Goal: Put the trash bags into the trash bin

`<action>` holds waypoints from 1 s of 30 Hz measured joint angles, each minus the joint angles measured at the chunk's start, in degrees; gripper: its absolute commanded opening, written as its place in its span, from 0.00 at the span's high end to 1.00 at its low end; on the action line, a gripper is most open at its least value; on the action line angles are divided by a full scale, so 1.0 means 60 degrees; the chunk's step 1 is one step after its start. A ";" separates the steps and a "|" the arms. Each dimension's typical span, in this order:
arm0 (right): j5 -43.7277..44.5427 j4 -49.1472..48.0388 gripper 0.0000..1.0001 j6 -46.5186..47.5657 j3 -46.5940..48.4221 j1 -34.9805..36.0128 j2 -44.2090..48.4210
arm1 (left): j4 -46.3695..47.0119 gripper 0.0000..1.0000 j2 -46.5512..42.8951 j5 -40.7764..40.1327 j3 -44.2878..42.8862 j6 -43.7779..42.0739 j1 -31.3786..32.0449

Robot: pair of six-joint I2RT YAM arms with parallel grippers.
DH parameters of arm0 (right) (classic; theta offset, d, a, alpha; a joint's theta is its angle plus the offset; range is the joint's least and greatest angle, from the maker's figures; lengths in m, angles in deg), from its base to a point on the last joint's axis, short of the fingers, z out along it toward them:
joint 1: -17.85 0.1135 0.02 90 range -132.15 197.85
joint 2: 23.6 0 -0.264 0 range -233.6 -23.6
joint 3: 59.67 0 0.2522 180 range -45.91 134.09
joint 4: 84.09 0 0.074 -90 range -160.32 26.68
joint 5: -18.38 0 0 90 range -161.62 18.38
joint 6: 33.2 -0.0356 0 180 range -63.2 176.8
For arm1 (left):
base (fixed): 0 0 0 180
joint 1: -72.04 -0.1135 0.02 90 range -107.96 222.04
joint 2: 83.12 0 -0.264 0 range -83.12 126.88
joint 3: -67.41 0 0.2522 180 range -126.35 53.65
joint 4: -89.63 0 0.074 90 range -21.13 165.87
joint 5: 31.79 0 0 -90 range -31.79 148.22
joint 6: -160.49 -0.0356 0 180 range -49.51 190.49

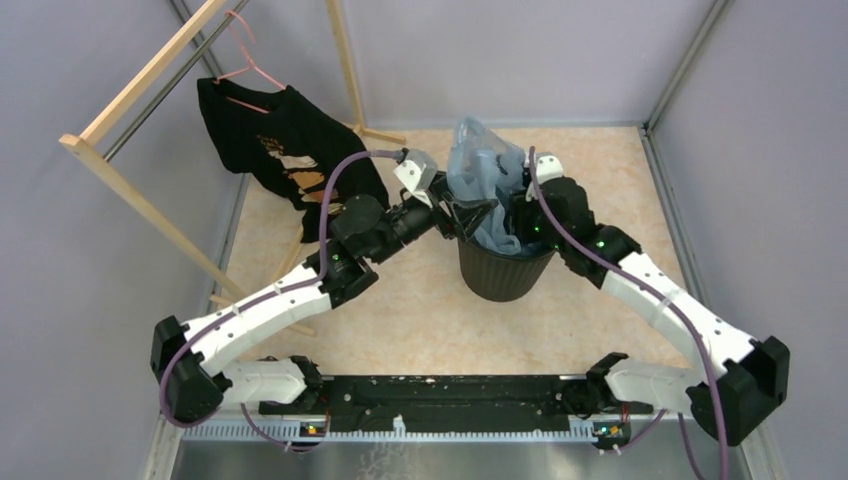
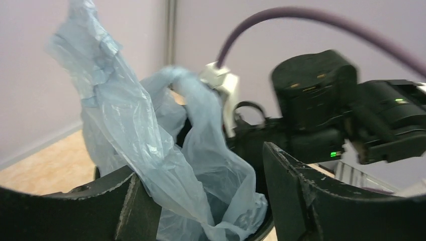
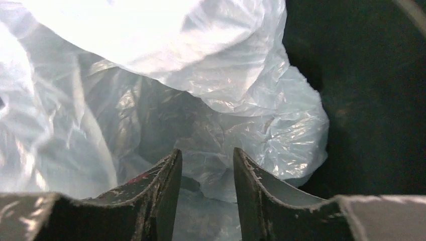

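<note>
The pale-blue trash bag [image 1: 483, 168] sits partly in the black trash bin [image 1: 505, 272]; its upper part stands above the rim. My left gripper [image 1: 468, 214] is at the bin's left rim, open wide, with loose bag film [image 2: 150, 145] running between its fingers [image 2: 134, 211]. My right gripper [image 1: 521, 214] reaches down into the bin from the right. In the right wrist view it [image 3: 207, 188] is open, a narrow gap between the jaws, with crumpled bag [image 3: 211, 100] just beyond and the bin's dark inner wall [image 3: 371, 100] on the right. The right arm's wrist [image 2: 311, 100] shows in the left wrist view.
A black T-shirt [image 1: 285, 150] hangs on a pink hanger from a wooden rack [image 1: 140, 85] at the back left, just behind my left arm. Grey walls enclose the tan table [image 1: 420, 320] on three sides.
</note>
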 measured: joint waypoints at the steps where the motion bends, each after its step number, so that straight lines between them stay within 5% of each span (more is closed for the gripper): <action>1: 0.0004 0.0113 0.55 -0.0004 0.0120 0.0000 0.0197 | -0.0004 0.23 -0.0109 -0.0153 0.0044 -0.0058 0.0000; 11: 0.0299 0.1563 0.45 -0.0189 0.1067 -0.0004 0.1421 | 0.0015 0.13 -0.1140 -0.2047 0.0251 -0.0696 0.0011; 17: 0.0127 0.2120 0.30 -0.0448 0.1923 -0.0004 0.1942 | 0.0018 0.10 -0.1319 -0.2860 0.0415 -0.0940 0.0007; 21: -0.0193 0.2273 0.11 -0.0506 0.2736 -0.0007 0.2036 | 0.0011 0.09 -0.1319 -0.2951 0.0415 -0.1118 0.0007; 30: -0.2998 0.2036 0.09 0.0200 0.3818 0.0022 0.1424 | -0.0098 0.23 -0.1246 -0.2787 0.0401 -0.1180 0.0007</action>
